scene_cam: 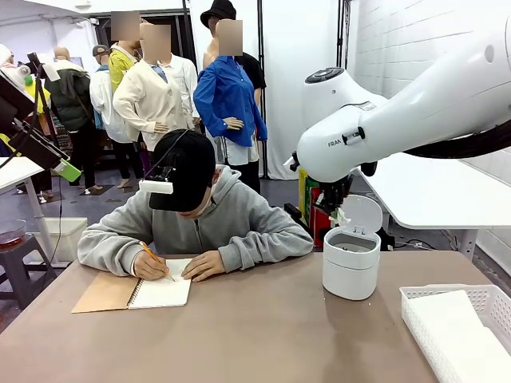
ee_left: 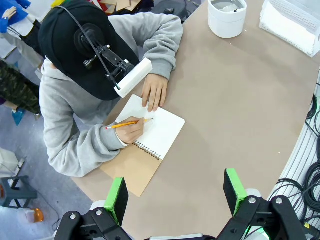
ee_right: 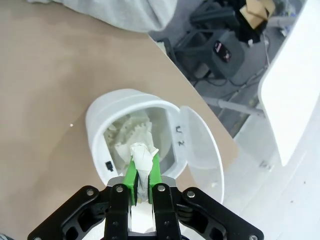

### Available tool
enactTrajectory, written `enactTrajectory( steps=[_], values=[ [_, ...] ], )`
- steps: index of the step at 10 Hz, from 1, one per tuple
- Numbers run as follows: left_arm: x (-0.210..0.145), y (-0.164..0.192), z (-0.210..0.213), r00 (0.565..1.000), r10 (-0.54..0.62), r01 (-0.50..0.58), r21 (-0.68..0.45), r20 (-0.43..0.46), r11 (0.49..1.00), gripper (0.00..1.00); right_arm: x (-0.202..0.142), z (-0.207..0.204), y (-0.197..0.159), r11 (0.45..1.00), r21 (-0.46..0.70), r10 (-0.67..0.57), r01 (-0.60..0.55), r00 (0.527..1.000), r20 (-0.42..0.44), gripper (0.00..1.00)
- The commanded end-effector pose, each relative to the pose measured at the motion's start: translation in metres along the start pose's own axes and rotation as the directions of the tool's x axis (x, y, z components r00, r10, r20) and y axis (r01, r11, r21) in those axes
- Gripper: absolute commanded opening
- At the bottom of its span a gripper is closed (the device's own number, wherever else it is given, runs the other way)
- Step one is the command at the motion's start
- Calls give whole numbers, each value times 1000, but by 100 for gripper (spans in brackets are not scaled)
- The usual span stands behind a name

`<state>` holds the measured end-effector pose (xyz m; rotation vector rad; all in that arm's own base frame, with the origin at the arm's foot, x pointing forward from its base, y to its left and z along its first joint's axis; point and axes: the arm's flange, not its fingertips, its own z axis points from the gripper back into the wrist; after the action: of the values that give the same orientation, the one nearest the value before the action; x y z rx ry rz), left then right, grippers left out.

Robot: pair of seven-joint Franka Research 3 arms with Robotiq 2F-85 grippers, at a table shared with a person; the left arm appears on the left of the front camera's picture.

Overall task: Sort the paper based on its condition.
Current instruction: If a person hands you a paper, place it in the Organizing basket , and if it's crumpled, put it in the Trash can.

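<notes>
Paper (ee_right: 141, 150), crumpled into a ragged white wad, is clenched in the right gripper (ee_right: 143, 167) between its green pads (ee_right: 131, 172). It hangs directly above the round, smooth plastic bin (ee_right: 97, 120), whose hinged lid (ee_right: 197, 145) stands open, with more crumpled scraps inside. Flat sheets (scene_cam: 459, 335) fill the lattice basket (scene_cam: 447, 292) near the right edge of the table (scene_cam: 263, 335). The left gripper (ee_left: 176, 190) hangs spread wide over bare brown tabletop beside the notebook (ee_left: 157, 127).

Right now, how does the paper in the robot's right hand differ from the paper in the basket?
The crumpled paper is a wad; the flat paper lies smooth. The wad is pinched in the right hand above the open bin; the flat paper rests in the basket. Both are white.
</notes>
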<state>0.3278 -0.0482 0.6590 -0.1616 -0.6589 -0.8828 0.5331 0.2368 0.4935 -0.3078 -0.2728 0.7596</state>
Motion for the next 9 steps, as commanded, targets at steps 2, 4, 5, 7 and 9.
enactTrajectory(
  steps=[2,4,5,7,9],
  values=[
    [0,0,0,1000,0,0,1,-1,1000,100,-15,-2,0,994,-96,-48,44,998,-41,0],
    [0,0,0,1000,0,0,1,-1,1000,100,-19,-2,-1,993,-109,-53,46,997,-61,0],
    [0,0,0,1000,0,0,1,-1,1000,100,-18,-2,-1,994,-100,-51,43,996,-72,11],
    [0,0,0,1000,0,0,1,-1,1000,100,-17,-3,0,994,-99,-45,37,996,-74,48],
    [0,0,0,1000,0,0,1,-1,1000,100,-18,-5,0,995,-95,-44,37,996,-71,85]
  ],
)
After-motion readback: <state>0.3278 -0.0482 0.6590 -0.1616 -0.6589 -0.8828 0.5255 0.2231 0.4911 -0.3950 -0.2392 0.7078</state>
